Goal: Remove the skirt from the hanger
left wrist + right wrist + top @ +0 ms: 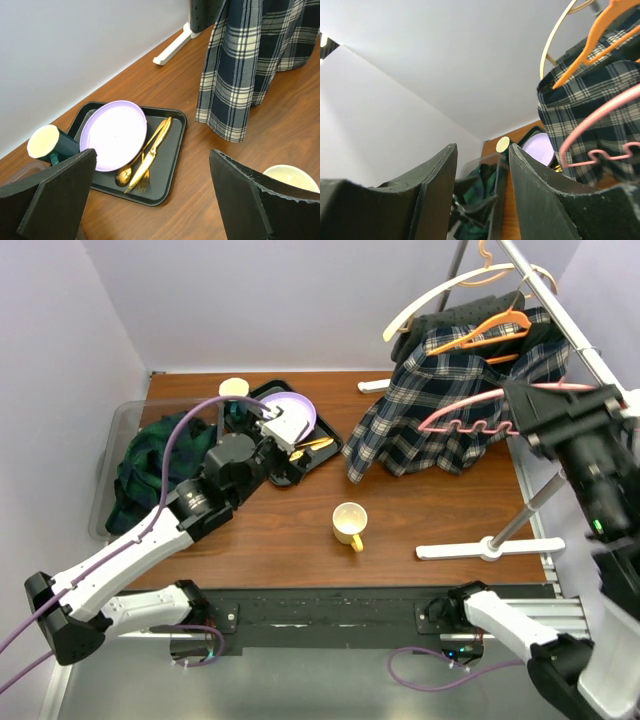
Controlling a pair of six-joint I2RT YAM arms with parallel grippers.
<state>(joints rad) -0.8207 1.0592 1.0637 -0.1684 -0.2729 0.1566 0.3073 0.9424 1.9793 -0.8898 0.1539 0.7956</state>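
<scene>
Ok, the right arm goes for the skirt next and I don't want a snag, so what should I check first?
1. Skirt hanging on the orange hanger: ok.
2. Right pincer empty, jaws apart: ok.
3. Right pincer on the skirt: not ok, it is beside the pink hanger.
4. Left pincer wide open, empty: ok.
5. How the skirt is fastened to the hanger: cannot tell.
6. Cup standing apart from the skirt's hem: ok.

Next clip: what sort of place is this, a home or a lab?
Most likely a lab test cell staged as a home: plain walls box in a wooden table, and a rack with a skirt and a tray of dishes look set out as props.
</scene>
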